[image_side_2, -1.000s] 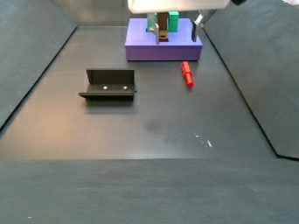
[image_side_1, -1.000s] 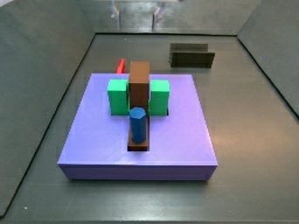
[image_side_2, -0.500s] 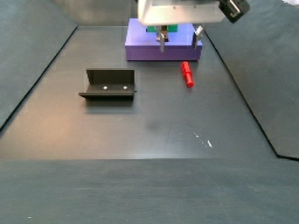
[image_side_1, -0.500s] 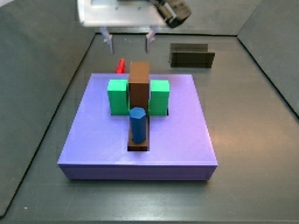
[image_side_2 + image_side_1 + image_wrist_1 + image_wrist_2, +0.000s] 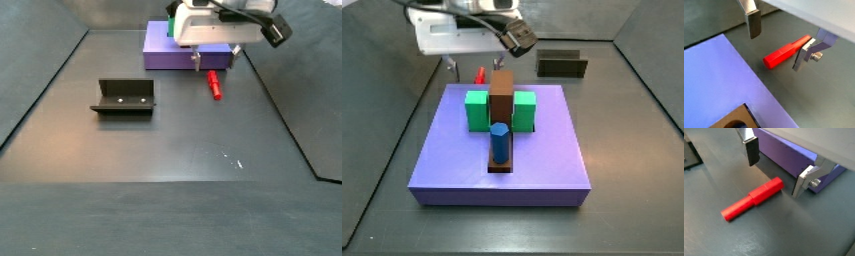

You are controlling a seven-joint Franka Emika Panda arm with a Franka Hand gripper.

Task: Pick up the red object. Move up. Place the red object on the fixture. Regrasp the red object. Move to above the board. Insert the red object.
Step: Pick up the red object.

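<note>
This is probably a robotics lab test cell. Bare grey walls enclose the floor (image 5: 174,140) below the gripper (image 5: 774,165). The fixture (image 5: 124,96) stands apart.

My gripper (image 5: 215,62) and its white body hide most of the board (image 5: 167,58) in a side view, leave most of the red object in view, and a finger (image 5: 806,54) masks one end.

the gripper (image 5: 774,170) has a white housing, flat silver dark-padded fingers (image 5: 750,150) and a screw

tool (image 5: 779,44) jaws apart | red object (image 5: 786,52) on floor between fingers | board (image 5: 721,85) beside
</note>
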